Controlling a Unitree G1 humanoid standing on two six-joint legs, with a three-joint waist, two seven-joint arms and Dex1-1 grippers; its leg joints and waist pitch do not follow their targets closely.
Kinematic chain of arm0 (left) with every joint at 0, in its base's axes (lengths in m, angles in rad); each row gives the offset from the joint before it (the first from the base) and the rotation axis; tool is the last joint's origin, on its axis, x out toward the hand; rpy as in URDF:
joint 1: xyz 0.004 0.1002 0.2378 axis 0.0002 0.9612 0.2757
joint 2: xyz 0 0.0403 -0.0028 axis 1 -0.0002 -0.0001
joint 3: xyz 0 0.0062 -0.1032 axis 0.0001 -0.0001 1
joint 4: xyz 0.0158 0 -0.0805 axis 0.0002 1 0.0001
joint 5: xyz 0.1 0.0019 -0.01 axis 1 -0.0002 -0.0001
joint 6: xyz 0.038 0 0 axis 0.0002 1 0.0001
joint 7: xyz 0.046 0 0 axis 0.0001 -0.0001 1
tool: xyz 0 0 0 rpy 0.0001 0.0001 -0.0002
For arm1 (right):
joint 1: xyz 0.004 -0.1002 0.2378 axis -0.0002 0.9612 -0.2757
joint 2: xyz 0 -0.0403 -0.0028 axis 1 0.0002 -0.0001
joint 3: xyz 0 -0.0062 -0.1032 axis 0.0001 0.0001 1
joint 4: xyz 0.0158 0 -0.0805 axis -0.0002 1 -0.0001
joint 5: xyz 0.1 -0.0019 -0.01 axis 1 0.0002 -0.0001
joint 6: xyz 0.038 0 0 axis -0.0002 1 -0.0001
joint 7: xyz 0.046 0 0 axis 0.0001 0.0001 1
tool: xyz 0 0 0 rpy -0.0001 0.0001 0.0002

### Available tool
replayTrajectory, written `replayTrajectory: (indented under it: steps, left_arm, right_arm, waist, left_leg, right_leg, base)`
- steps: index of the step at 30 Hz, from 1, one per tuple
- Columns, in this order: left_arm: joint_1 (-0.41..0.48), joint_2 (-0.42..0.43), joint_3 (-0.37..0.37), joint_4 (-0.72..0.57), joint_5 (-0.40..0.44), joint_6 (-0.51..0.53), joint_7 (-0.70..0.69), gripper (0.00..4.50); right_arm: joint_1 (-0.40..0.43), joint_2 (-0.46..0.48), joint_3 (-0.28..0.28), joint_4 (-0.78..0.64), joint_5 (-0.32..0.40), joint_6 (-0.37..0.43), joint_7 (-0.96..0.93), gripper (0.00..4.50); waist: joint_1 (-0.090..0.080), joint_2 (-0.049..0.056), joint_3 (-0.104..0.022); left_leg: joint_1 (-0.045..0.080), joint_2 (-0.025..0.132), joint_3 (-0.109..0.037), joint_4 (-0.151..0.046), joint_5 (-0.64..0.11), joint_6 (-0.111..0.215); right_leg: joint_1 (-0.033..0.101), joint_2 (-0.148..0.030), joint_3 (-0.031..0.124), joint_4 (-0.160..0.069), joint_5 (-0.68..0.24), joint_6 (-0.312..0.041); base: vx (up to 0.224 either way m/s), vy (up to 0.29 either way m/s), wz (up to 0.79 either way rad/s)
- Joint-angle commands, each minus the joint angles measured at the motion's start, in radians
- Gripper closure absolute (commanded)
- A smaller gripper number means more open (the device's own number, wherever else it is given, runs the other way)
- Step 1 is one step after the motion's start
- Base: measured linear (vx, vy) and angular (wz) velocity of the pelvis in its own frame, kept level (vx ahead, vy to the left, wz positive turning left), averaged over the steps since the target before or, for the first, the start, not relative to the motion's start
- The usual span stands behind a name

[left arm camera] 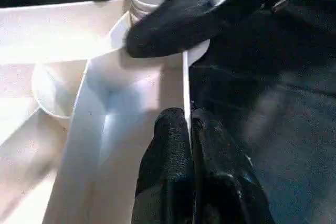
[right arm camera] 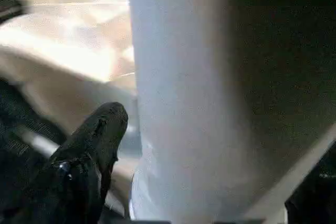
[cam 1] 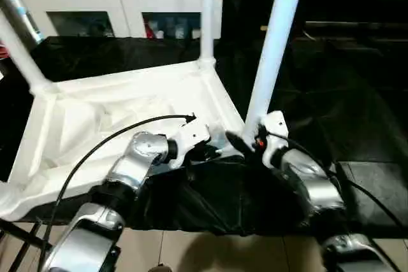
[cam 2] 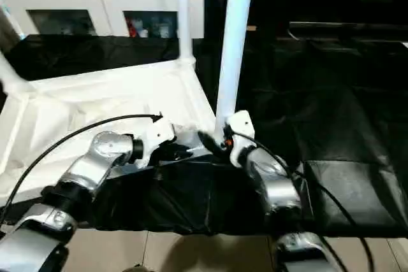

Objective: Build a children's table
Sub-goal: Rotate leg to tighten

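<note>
Tabletop: the white plastic tabletop (cam 1: 127,113) lies upside down, ribbed underside up, on a surface draped in black cloth (cam 1: 210,202).
Legs: 3 white legs stand in corner sockets. The near right leg (cam 1: 274,42) rises from the corner closest to both grippers, the far right leg (cam 1: 207,11) stands upright at the back corner, and the far left leg (cam 1: 19,49) leans up toward the left edge of the head view.
Left gripper: the left gripper (left arm camera: 190,129) is clenched on the thin near rim of the tabletop, 1 black finger on each side of the wall, just beside the near right corner.
Right gripper: the right gripper (cam 1: 245,141) sits at the foot of the near right leg, its jaws spread around the leg. 1 finger (right arm camera: 100,129) lies beside the leg's base; whether it presses on the plastic is hard to tell from the blurred wrist view.
Background: a white glass-door cabinet (cam 1: 121,4) stands behind the work surface.
</note>
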Motion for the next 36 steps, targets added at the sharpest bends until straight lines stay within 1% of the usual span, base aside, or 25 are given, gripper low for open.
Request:
replayTrajectory:
  steps: [1,2,3,6,7,8,9,10,11,12,13,15,16,17,19,20,21,22,24,28,31,32,34,35,36]
  left_arm:
    - [0.002,-0.035,-0.039,-0.062,-0.075,-0.058,-0.087,4.50]
    - [0.007,-0.025,-0.037,-0.069,-0.081,-0.058,-0.110,4.50]
    - [0.007,-0.025,-0.037,-0.069,-0.081,-0.058,-0.110,4.50]
    - [0.019,0.010,-0.036,-0.082,-0.101,-0.060,-0.183,4.50]
    - [0.020,0.012,-0.036,-0.083,-0.101,-0.060,-0.186,4.50]
    - [0.022,0.026,-0.036,-0.086,-0.107,-0.060,-0.218,4.50]
    - [0.022,0.026,-0.036,-0.086,-0.107,-0.060,-0.218,4.50]
    - [0.023,0.034,-0.036,-0.088,-0.111,-0.058,-0.235,4.50]
    - [0.024,0.048,-0.036,-0.092,-0.118,-0.057,-0.268,4.50]
    - [0.025,0.052,-0.037,-0.093,-0.119,-0.056,-0.276,4.50]
    - [0.025,0.056,-0.037,-0.094,-0.120,-0.057,-0.287,4.50]
    - [0.025,0.070,-0.039,-0.098,-0.125,-0.056,-0.317,4.50]
    - [0.025,0.072,-0.039,-0.098,-0.125,-0.056,-0.321,4.50]
    - [0.024,0.079,-0.040,-0.100,-0.129,-0.055,-0.336,4.50]
    - [0.024,0.083,-0.041,-0.100,-0.130,-0.055,-0.343,4.50]
    - [0.024,0.086,-0.042,-0.100,-0.130,-0.055,-0.351,4.50]
    - [0.023,0.090,-0.043,-0.100,-0.130,-0.056,-0.357,4.50]
    - [0.023,0.093,-0.043,-0.099,-0.130,-0.057,-0.362,4.50]
    - [0.023,0.095,-0.043,-0.099,-0.130,-0.058,-0.366,4.50]
    - [0.025,0.100,-0.039,-0.093,-0.130,-0.060,-0.370,4.50]
    - [0.029,0.096,-0.036,-0.092,-0.130,-0.059,-0.359,4.50]
    - [0.029,0.083,-0.029,-0.091,-0.133,-0.056,-0.339,4.50]
    - [0.027,0.074,-0.023,-0.089,-0.133,-0.055,-0.323,4.50]
    - [0.023,0.063,-0.017,-0.085,-0.132,-0.056,-0.303,4.50]
    - [0.011,0.046,-0.010,-0.068,-0.116,-0.062,-0.248,4.50]
  right_arm:
    - [0.020,0.011,0.099,-0.032,0.015,0.007,0.144,0.73]
    - [0.028,-0.005,0.102,-0.048,0.020,0.006,0.185,0.73]
    - [0.028,-0.005,0.102,-0.048,0.020,0.006,0.185,0.73]
    - [0.045,-0.054,0.115,-0.088,0.044,0.021,0.308,0.73]
    - [0.045,-0.056,0.116,-0.089,0.045,0.022,0.314,0.73]
    - [0.049,-0.081,0.126,-0.102,0.057,0.027,0.373,0.73]
    - [0.049,-0.081,0.126,-0.102,0.057,0.027,0.373,0.73]
    - [0.052,-0.095,0.134,-0.110,0.064,0.030,0.407,0.73]
    - [0.059,-0.121,0.151,-0.129,0.078,0.040,0.469,0.73]
    - [0.060,-0.128,0.156,-0.135,0.081,0.042,0.484,0.73]
    - [0.062,-0.137,0.160,-0.143,0.084,0.048,0.508,0.73]
    - [0.066,-0.161,0.175,-0.160,0.084,0.059,0.561,0.73]
    - [0.065,-0.163,0.177,-0.161,0.084,0.062,0.567,0.88]
    - [0.064,-0.175,0.184,-0.168,0.084,0.071,0.592,0.88]
    - [0.064,-0.180,0.187,-0.172,0.085,0.075,0.604,0.88]
    - [0.062,-0.185,0.190,-0.174,0.088,0.081,0.615,1.06]
    - [0.060,-0.190,0.194,-0.175,0.088,0.083,0.624,1.06]
    - [0.058,-0.192,0.196,-0.173,0.086,0.082,0.627,1.21]
    - [0.057,-0.196,0.198,-0.175,0.088,0.085,0.631,1.29]
    - [0.062,-0.200,0.200,-0.189,0.097,0.100,0.644,1.69]
    - [0.073,-0.199,0.201,-0.204,0.103,0.113,0.642,1.76]
    - [0.082,-0.185,0.189,-0.206,0.113,0.119,0.621,1.76]
    - [0.085,-0.174,0.180,-0.204,0.119,0.119,0.606,1.77]
    - [0.083,-0.157,0.167,-0.194,0.120,0.117,0.571,1.78]
    - [0.075,-0.128,0.149,-0.170,0.110,0.108,0.505,1.78]
  waist:
    - [0.003,-0.009,-0.057]
    - [0.005,-0.009,-0.056]
    - [0.005,-0.009,-0.055]
    - [0.007,-0.012,-0.054]
    - [0.009,-0.012,-0.055]
    - [0.009,-0.014,-0.055]
    - [0.010,-0.014,-0.055]
    - [0.010,-0.019,-0.055]
    - [0.013,-0.016,-0.055]
    - [0.015,-0.020,-0.055]
    - [0.019,-0.017,-0.055]
    - [0.025,-0.018,-0.055]
    - [0.026,-0.018,-0.055]
    - [0.027,-0.018,-0.055]
    - [0.028,-0.019,-0.055]
    - [0.028,-0.020,-0.055]
    - [0.029,-0.019,-0.055]
    - [0.029,-0.019,-0.056]
    - [0.029,-0.019,-0.056]
    - [0.031,-0.019,-0.057]
    - [0.032,-0.020,-0.057]
    - [0.032,-0.021,-0.057]
    - [0.033,-0.019,-0.057]
    - [0.034,-0.019,-0.056]
    - [0.034,-0.018,-0.056]
  left_leg:
    - [-0.006,0.033,-0.004,-0.055,-0.185,0.082]
    - [-0.006,0.033,-0.004,-0.056,-0.198,0.082]
    - [-0.005,0.035,-0.005,-0.058,-0.211,0.080]
    - [-0.004,0.035,-0.006,-0.059,-0.219,0.074]
    - [-0.005,0.035,-0.005,-0.058,-0.215,0.078]
    - [-0.005,0.035,-0.005,-0.058,-0.212,0.079]
    - [-0.005,0.036,-0.005,-0.058,-0.210,0.080]
    - [-0.005,0.036,-0.004,-0.057,-0.206,0.084]
    - [-0.004,0.037,-0.005,-0.058,-0.204,0.086]
    - [-0.004,0.037,-0.004,-0.057,-0.199,0.089]
    - [-0.004,0.038,-0.005,-0.057,-0.194,0.091]
    - [-0.004,0.038,-0.005,-0.057,-0.195,0.091]
    - [-0.004,0.039,-0.005,-0.057,-0.195,0.090]
    - [-0.003,0.039,-0.005,-0.058,-0.198,0.085]
    - [-0.003,0.039,-0.006,-0.058,-0.197,0.080]
    - [-0.003,0.038,-0.005,-0.058,-0.198,0.080]
    - [-0.003,0.038,-0.005,-0.057,-0.196,0.080]
    - [-0.003,0.038,-0.005,-0.057,-0.194,0.080]
    - [-0.004,0.037,-0.005,-0.056,-0.185,0.080]
    - [-0.003,0.037,-0.005,-0.055,-0.183,0.080]
    - [-0.003,0.037,-0.006,-0.055,-0.184,0.078]
    - [-0.005,0.037,-0.005,-0.055,-0.180,0.078]
    - [-0.004,0.037,-0.006,-0.054,-0.178,0.078]
    - [-0.005,0.037,-0.005,-0.055,-0.180,0.076]
    - [-0.004,0.036,-0.006,-0.056,-0.185,0.070]
  right_leg:
    - [0.057,-0.061,0.049,-0.066,-0.194,-0.186]
    - [0.058,-0.062,0.048,-0.069,-0.217,-0.184]
    - [0.057,-0.064,0.049,-0.071,-0.244,-0.182]
    - [0.056,-0.063,0.048,-0.073,-0.277,-0.177]
    - [0.057,-0.064,0.049,-0.072,-0.275,-0.175]
    - [0.055,-0.064,0.050,-0.072,-0.276,-0.175]
    - [0.056,-0.064,0.049,-0.072,-0.277,-0.175]
    - [0.055,-0.064,0.050,-0.072,-0.274,-0.177]
    - [0.054,-0.063,0.050,-0.072,-0.279,-0.178]
    - [0.055,-0.064,0.049,-0.072,-0.275,-0.177]
    - [0.053,-0.064,0.050,-0.070,-0.271,-0.178]
    - [0.053,-0.064,0.050,-0.070,-0.275,-0.177]
    - [0.052,-0.065,0.050,-0.070,-0.277,-0.178]
    - [0.052,-0.065,0.050,-0.071,-0.285,-0.178]
    - [0.052,-0.065,0.051,-0.070,-0.280,-0.178]
    - [0.052,-0.065,0.051,-0.070,-0.281,-0.178]
    - [0.052,-0.065,0.051,-0.070,-0.278,-0.179]
    - [0.053,-0.065,0.051,-0.069,-0.275,-0.178]
    - [0.053,-0.065,0.050,-0.069,-0.268,-0.180]
    - [0.053,-0.064,0.050,-0.067,-0.261,-0.182]
    - [0.054,-0.064,0.050,-0.068,-0.271,-0.177]
    - [0.054,-0.065,0.050,-0.067,-0.268,-0.176]
    - [0.053,-0.064,0.049,-0.068,-0.270,-0.175]
    - [0.052,-0.065,0.050,-0.070,-0.277,-0.171]
    - [0.052,-0.065,0.049,-0.070,-0.289,-0.167]
  base:
    - [0.000,0.000,0.00]
    - [0.000,0.000,0.00]
    - [0.000,0.000,0.00]
    - [0.000,0.000,0.00]
    - [0.000,0.000,0.00]
    - [0.000,0.000,0.00]
    - [0.000,0.000,0.00]
    - [0.000,0.000,0.00]
    - [0.000,0.000,0.00]
    - [0.000,0.000,0.00]
    - [0.000,0.000,0.00]
    - [0.000,0.000,0.00]
    - [0.000,0.000,0.00]
    - [0.000,0.000,0.00]
    - [0.000,0.000,0.00]
    - [0.000,0.000,0.00]
    - [0.000,0.000,0.00]
    - [0.000,0.000,0.00]
    - [0.000,0.000,0.00]
    - [0.000,0.000,0.00]
    - [0.000,0.000,0.00]
    - [0.000,0.000,0.00]
    - [0.000,0.000,0.00]
    - [0.000,0.000,0.00]
    - [0.000,0.000,0.00]
